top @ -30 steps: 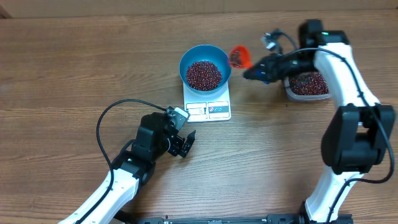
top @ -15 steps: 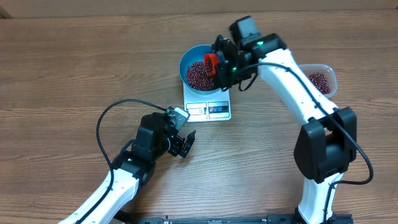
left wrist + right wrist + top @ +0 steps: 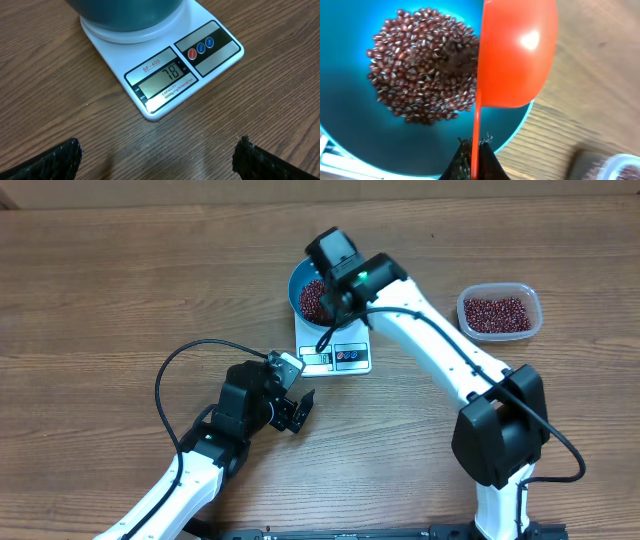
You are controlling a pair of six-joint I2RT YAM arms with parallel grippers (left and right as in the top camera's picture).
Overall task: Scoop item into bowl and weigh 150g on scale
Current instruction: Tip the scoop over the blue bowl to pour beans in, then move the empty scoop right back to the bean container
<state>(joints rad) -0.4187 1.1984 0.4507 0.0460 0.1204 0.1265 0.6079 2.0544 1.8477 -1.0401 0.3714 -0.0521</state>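
Two claws are shown; which is at work? (Student)

Tutor: The right claw (image 3: 474, 161), clenched on the thin handle of an orange scoop (image 3: 517, 55). The scoop is turned on edge over the teal bowl (image 3: 350, 115), which stands on the white scale (image 3: 345, 360) near the middle of the bench's (image 3: 100, 270) far edge. The left claw (image 3: 156, 160) is released, fingers wide, grasping nothing, and faces the scale from the near side.

Student: Which step, then?

Tutor: Judged from the tilt, tipping a scoopful onto the red beans (image 3: 417, 65) heaped in the bowl. The display (image 3: 161, 82) reads 78, about half the target, so more loads are wanted. Next: level the scoop, swing it to the clear tub (image 3: 499, 313) of beans toward the right edge, dip and return. Loads should get smaller as the figure nears 150.

Student: What cannot be read?

Tutor: The scoop shows only its back, so its contents are hidden. A dark blur at its rim may be falling beans; that is uncertain. Overhead, the right arm (image 3: 440, 350) covers the scoop and part of the bowl. The left wrist view cuts off the bowl's upper part, and the reading may not have settled.
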